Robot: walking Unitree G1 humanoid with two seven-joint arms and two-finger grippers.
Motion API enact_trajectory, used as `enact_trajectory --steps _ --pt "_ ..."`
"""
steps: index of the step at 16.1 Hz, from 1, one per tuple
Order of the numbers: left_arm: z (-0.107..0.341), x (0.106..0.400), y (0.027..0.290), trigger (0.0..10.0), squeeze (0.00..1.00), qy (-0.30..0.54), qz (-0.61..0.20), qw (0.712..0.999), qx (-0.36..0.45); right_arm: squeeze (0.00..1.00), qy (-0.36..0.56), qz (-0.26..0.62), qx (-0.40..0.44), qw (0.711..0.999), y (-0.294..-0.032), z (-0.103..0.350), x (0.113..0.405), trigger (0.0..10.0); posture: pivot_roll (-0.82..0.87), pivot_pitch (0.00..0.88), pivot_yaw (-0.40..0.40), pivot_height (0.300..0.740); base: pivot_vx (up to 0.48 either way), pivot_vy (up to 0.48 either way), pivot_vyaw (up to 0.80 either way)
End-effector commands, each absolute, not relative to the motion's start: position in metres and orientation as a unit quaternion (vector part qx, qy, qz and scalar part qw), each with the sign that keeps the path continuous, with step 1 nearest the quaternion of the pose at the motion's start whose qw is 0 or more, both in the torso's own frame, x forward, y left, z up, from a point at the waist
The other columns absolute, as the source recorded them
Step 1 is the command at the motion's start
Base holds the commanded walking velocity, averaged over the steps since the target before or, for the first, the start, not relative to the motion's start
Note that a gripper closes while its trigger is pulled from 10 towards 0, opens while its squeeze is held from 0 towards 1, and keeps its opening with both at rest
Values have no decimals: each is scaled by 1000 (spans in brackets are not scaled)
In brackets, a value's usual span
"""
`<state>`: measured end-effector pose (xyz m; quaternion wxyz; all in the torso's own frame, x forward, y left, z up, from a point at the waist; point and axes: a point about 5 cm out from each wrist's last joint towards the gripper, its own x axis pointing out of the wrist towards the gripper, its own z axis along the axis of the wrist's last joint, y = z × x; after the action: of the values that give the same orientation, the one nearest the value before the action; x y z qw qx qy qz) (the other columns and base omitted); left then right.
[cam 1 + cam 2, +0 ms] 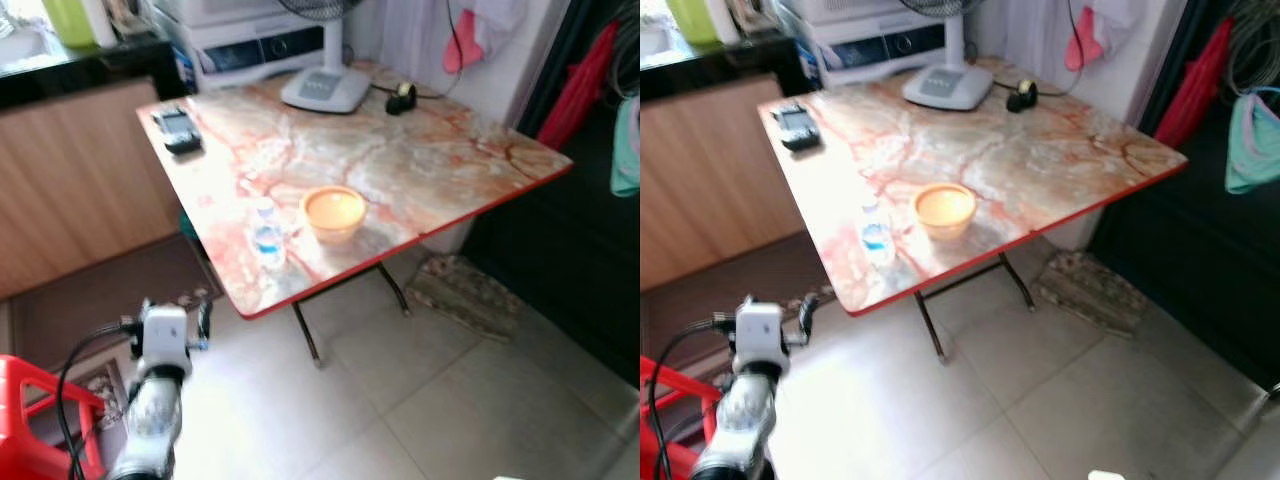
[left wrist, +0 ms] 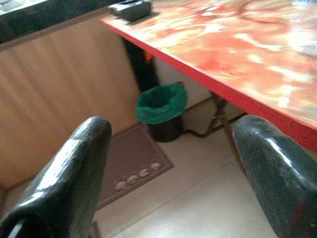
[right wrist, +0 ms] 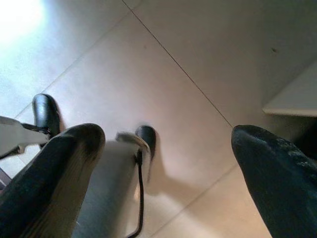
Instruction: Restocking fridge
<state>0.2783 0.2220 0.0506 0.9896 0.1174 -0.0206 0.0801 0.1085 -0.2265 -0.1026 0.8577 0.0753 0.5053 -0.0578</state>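
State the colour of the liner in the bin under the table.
Green; the bin liner shows best in the left wrist view, beneath the table.

The surface (image 1: 420, 150) is marbled orange-and-cream with a red edge. The bowl (image 1: 333, 212) is orange, the bin liner (image 2: 161, 101) green, the stool (image 1: 35, 400) red.
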Motion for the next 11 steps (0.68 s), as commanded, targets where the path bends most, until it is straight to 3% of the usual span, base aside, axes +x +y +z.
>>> enact_trajectory --steps 1,7,11 --pt "66 281 214 10000 0 -58 51 990 117 0 502 -75 83 858 -228 -103 103 10000 145 54 -9 740 0 0 0" --pt "131 282 168 10000 0 -160 -27 984 74 0 497 -111 104 854 -232 -106 83 10000 151 97 -22 740 0 0 0" --pt "159 276 176 10000 0 -174 0 981 81 0 497 -98 103 856 -225 -108 78 10000 188 127 -44 740 0 0 0"
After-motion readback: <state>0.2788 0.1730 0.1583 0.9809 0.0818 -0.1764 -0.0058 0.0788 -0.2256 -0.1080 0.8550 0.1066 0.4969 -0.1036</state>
